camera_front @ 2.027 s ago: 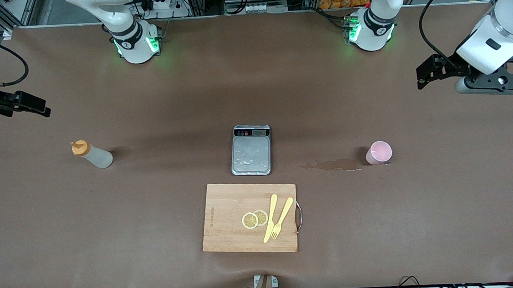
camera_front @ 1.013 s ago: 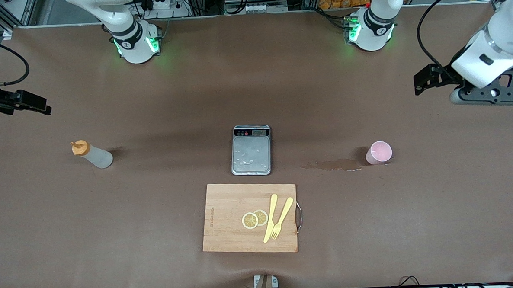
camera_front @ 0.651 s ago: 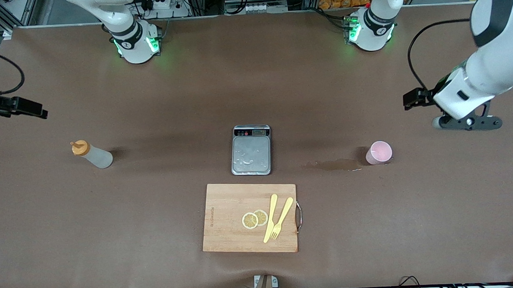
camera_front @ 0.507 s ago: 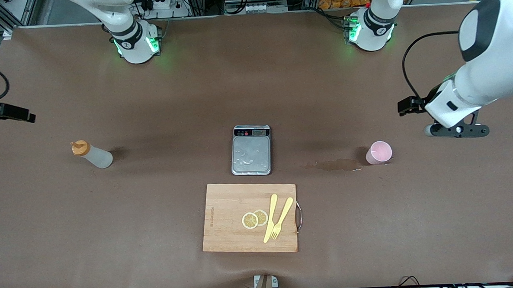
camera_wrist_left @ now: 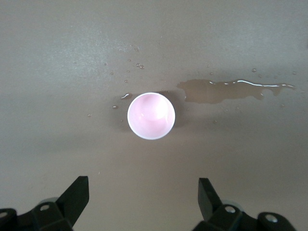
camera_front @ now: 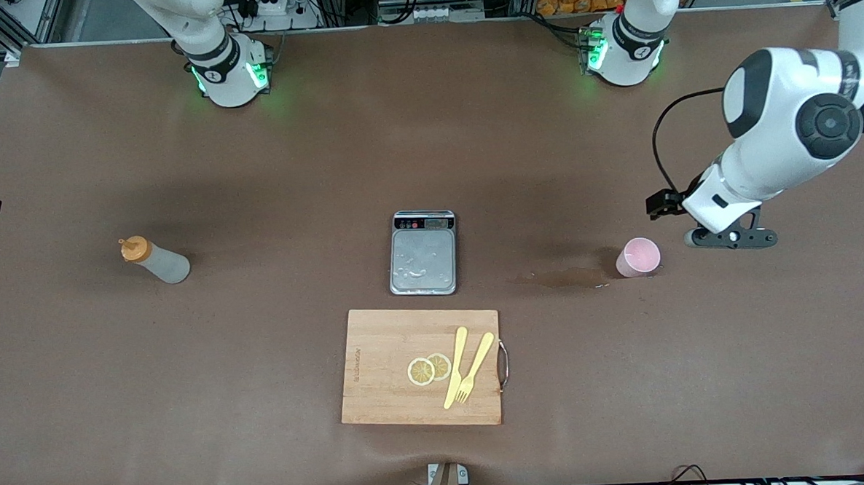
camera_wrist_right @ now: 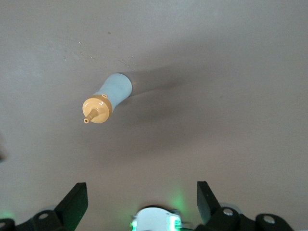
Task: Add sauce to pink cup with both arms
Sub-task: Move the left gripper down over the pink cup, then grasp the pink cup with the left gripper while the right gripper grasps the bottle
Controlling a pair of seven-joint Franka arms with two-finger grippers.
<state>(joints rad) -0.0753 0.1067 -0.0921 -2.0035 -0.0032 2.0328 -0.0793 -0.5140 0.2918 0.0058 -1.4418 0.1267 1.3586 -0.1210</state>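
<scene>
Jaws apart x2; 1 sauce, 1 pink cup.

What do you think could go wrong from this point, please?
The pink cup stands beside a wet puddle; if the open left gripper closes off-centre, the cup might slide or tip. The sauce bottle stands upright at the right arm's end of the table, tall and narrow; the open right gripper above it could knock it over on the way down.
</scene>
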